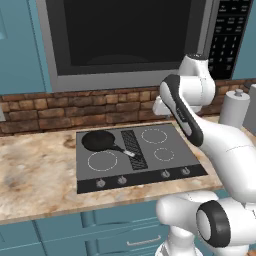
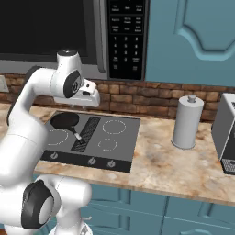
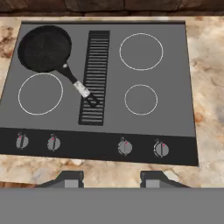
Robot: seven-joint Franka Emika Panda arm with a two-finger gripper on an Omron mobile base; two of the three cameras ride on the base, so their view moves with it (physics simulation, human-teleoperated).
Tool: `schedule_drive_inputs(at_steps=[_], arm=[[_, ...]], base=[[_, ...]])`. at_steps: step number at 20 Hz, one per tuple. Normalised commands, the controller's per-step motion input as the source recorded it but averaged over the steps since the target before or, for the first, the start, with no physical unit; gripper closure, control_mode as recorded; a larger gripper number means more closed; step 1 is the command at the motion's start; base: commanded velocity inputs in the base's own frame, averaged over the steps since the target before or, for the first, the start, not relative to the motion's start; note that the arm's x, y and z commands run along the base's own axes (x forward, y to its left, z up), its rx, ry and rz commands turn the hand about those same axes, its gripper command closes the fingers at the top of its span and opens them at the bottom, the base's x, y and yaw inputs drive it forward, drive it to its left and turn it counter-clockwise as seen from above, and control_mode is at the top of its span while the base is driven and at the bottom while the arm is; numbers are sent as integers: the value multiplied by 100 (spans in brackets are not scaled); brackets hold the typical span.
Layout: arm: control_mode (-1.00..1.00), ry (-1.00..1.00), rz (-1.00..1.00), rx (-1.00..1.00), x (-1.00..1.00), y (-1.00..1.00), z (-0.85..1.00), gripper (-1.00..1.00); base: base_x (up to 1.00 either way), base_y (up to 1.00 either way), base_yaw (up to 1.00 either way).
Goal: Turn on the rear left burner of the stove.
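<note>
The stove is a dark grey cooktop set in the counter, also in the left base view and the right base view. A black frying pan sits on its far-left quarter and hides the rear left burner. Its handle points toward the central grille. Several knobs line the black front strip; the leftmost knob is at the strip's left end. My gripper hovers open and empty, high above the stove's front edge.
A large microwave hangs above the brick backsplash. A grey cylindrical canister and a coffee machine stand on the counter right of the stove. Bare white rings mark the near-left burner and both right ones.
</note>
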Motion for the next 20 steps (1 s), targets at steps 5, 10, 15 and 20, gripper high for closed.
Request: schedule_drive_inputs(at_steps=[5,10,15,20], arm=[[-100,1,0,-1,-4,36,-32,-100],[-100,16,-7,-13,0,100,-71,-100],[-100,19,-6,-12,0,100,-78,-100],[-100,30,-3,-2,11,58,-48,-100]], base=[[0,0,0],[0,0,0],[0,0,0],[0,0,0]])
